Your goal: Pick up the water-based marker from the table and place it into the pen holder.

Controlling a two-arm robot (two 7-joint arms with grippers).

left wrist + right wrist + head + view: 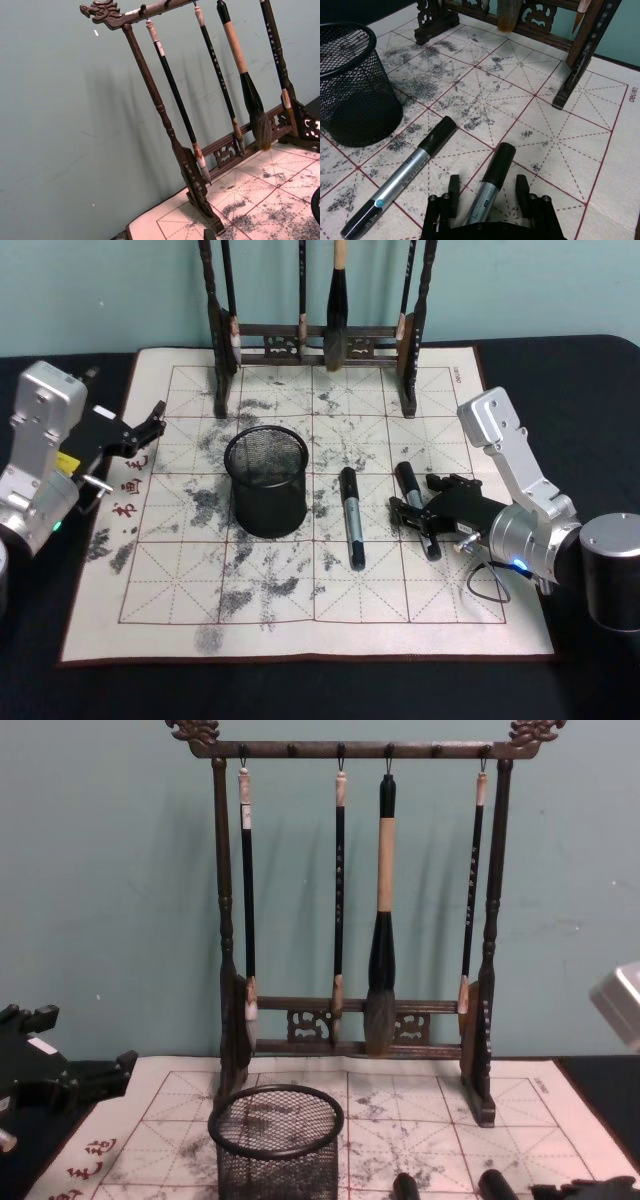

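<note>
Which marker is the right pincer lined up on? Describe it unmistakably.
Find the black mesh pen holder on the gridded mat. Two markers lie to its right; it is the outer marker, beyond the near marker, straddled by the open right pincer.

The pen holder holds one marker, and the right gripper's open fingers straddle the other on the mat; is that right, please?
No: the pen holder is empty. The head view shows the left marker and the right marker both on the mat, the right gripper open around the latter.

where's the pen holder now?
The pen holder stands upright on the mat, left of centre in the head view, left of a marker, before the brush rack.
</note>
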